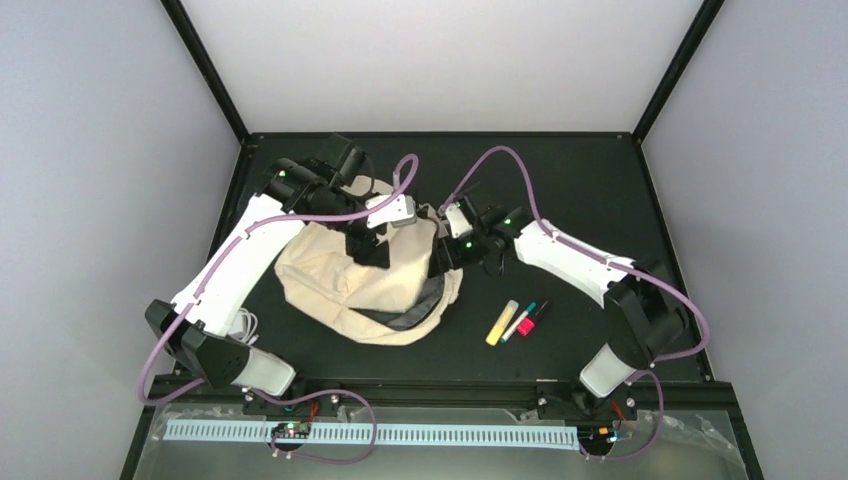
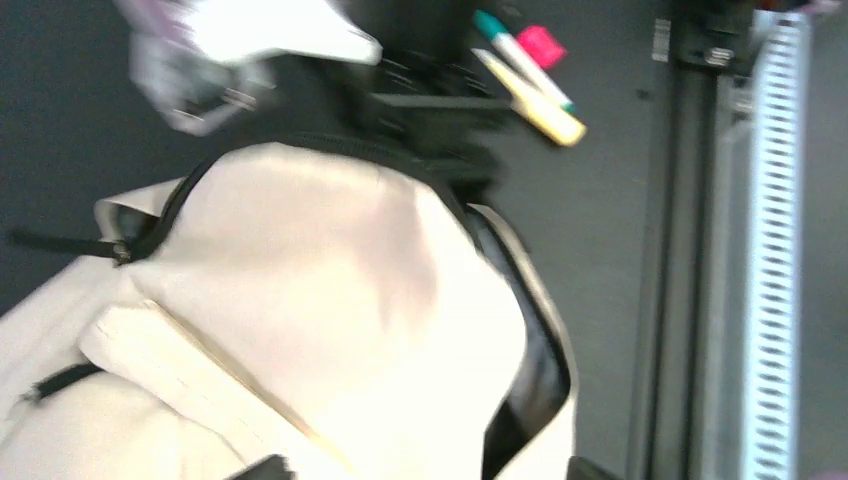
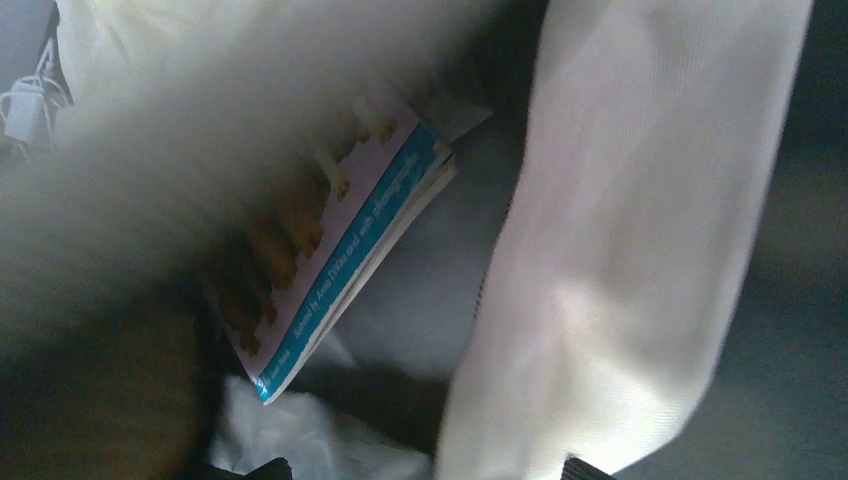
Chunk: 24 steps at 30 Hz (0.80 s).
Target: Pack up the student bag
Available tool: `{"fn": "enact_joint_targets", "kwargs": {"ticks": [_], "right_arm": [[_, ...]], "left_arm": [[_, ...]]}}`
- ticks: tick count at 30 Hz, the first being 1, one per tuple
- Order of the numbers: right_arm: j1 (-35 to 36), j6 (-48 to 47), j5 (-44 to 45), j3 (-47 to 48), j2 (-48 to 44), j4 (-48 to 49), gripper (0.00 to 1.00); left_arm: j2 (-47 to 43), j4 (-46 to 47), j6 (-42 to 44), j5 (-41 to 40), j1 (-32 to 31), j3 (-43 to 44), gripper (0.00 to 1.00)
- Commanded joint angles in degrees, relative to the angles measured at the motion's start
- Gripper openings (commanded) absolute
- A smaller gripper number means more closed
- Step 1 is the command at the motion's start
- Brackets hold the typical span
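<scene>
table (image 1: 560, 180): one, black; carries everything listed.
student bag (image 1: 335, 275): one, cream fabric, slumped on its side at 9 o'clock from the table's centre. Grey lining shows at its 4 o'clock edge. The mouth seems turned toward the right arm, so things can go in from that side.
left gripper (image 1: 368, 250): one, hovering over the bag's upper panel toward 12 o'clock. Jaws spread with nothing between them, probably placed to steady or lift the fabric.
right gripper (image 1: 438, 260): one, at the bag's 3 o'clock edge, nosed into the mouth. Jaws spread; a fold of cream flap runs between the tips, no pinch visible.
book (image 3: 340, 250): one, thin, with a teal spine strip. It lies inside the bag against the grey lining and looks already packed.
pens: three, namely yellow highlighter (image 1: 501, 322), teal-capped marker (image 1: 519, 320) and pink marker (image 1: 530, 320). They lie side by side at 4 o'clock from the bag, near the right arm; judged not yet packed.
charger cable (image 1: 245, 325): one, white, coiled just beside the bag at 8 o'clock; unpacked.
</scene>
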Motion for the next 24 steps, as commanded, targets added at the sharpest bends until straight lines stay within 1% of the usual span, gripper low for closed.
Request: {"fn": "enact_joint_targets", "kwargs": {"ticks": [1, 3, 5, 6, 8, 10, 12, 13, 15, 17, 18, 20, 22, 24], "right_arm": [[-4.9, -4.6, -4.0, 3.1, -3.3, 1.1, 0.72], [-8.0, -6.0, -8.1, 4.4, -4.3, 1.5, 0.72], [-11.2, -6.6, -12.1, 6.7, -4.4, 2.2, 0.71], [-12.6, -6.7, -13.1, 8.0, -4.1, 2.0, 0.70], [-15.8, -7.3, -12.4, 10.9, -3.2, 0.1, 0.68], [-19.8, -6.9, -9.8, 12.7, -2.5, -1.3, 0.67], [-23.5, -4.6, -6.9, 12.9, -1.6, 1.0, 0.62], [-23.8, -3.9, -6.3, 13.0, -0.8, 3.1, 0.60], [-23.3, -3.2, -9.8, 15.2, 2.9, 7.1, 0.58], [-21.4, -2.6, -12.9, 18.6, 7.5, 9.9, 0.56], [-19.9, -2.6, -13.0, 20.4, 9.7, 11.0, 0.56], [-17.5, -2.3, -13.1, 23.1, 14.1, 13.5, 0.55], [-15.7, -1.0, -13.5, 25.4, 18.2, 15.8, 0.51], [-14.2, -0.3, -13.4, 28.2, 22.4, 16.9, 0.49]], "left_arm": [[1.0, -15.5, 10.6, 11.4, 0.0, 4.2, 0.88], [1.6, -16.2, 9.8, 10.2, 0.6, 8.1, 0.98], [2.9, -14.9, 10.2, 9.4, 2.1, 11.8, 0.99], [4.3, -13.1, 8.9, 8.0, 3.3, 13.4, 0.99], [8.8, -10.2, 6.6, 4.4, 5.7, 16.7, 0.99], [15.0, -8.2, 5.2, -0.8, 7.4, 20.8, 0.99], [21.2, -6.2, 5.1, -2.9, 8.8, 25.0, 0.99], [23.8, -4.6, 5.4, -2.8, 9.5, 26.4, 0.99], [27.4, 0.7, 7.2, -1.0, 11.0, 26.8, 0.99], [30.5, 5.6, 9.2, 2.5, 12.7, 26.5, 0.99], [32.1, 7.5, 9.6, 4.3, 13.5, 26.5, 0.99], [34.9, 10.0, 9.6, 4.7, 14.5, 26.6, 0.99], [36.4, 11.5, 10.8, 5.5, 15.1, 25.1, 0.99], [36.3, 15.1, 12.1, 6.4, 15.9, 21.0, 0.99]]}}
